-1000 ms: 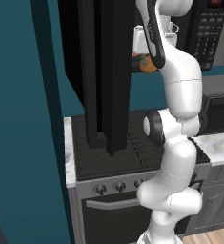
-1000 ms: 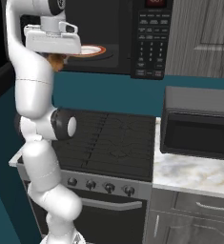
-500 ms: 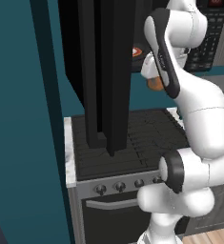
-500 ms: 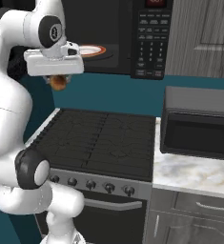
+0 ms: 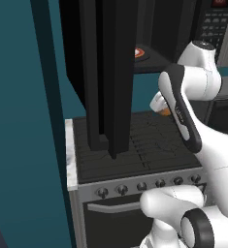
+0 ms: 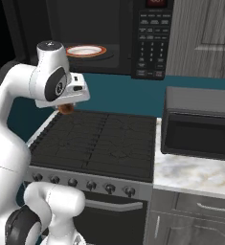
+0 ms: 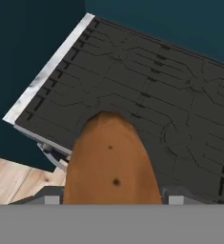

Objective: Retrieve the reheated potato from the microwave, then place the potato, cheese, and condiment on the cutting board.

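Carrying the potato (image 7: 111, 162) clear of the open microwave (image 6: 111, 36), the gripper (image 6: 65, 106) has its fingers closed on the tan-brown lump, which hangs above the left part of the black stove top (image 6: 99, 143), well below the oven's cavity. Seen from the hand camera, the potato's long axis runs straight out along the gripper, its rounded free end pointing away from the hand toward the burner grates (image 7: 147, 90); only a small part of it peeks out under the hand in the right base view, so the grip appears to sit on the near end, with most of the lump cantilevered ahead of the fingers. That is the likely weak point: a fast swing or a bump could pivot or slide the smooth potato out, dropping it onto the grates or past the marble edge strip (image 7: 46, 71) to the wooden floor (image 7: 18, 178). Farther back, the microwave door (image 5: 108, 72) juts outward near the arm, and a careless turn could clip it. The orange-rimmed plate (image 6: 85, 50) sits inside the cavity.
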Robot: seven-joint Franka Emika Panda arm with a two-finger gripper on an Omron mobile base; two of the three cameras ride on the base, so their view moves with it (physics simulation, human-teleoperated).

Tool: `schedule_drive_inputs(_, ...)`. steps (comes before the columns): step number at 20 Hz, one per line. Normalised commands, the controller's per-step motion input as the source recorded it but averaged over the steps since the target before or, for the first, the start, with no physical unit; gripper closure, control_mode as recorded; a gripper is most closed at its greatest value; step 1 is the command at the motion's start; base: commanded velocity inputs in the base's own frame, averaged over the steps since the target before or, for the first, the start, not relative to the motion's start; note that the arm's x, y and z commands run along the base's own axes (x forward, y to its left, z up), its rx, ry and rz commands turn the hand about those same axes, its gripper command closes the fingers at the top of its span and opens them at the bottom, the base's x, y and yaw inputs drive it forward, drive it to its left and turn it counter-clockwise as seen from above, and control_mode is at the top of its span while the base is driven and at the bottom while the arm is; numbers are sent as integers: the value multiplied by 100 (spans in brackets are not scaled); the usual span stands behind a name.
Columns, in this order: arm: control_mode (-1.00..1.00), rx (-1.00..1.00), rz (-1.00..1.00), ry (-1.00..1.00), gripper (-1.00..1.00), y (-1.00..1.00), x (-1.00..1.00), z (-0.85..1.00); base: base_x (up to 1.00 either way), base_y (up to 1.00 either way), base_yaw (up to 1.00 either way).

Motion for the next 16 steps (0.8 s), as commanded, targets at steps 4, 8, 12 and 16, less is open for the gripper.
schedule_drive_inputs(4,-100,2,-4,21,100,-12,4,0,0,0,0)
schedule_drive_inputs(8,-100,2,-8,18,100,-9,0,0,0,0,0)
schedule_drive_inputs(12,-100,0,-15,14,100,-5,-4,-2,0,0,0)
schedule_drive_inputs(16,-100,1,-5,-7,100,-7,-22,-22,0,0,0)
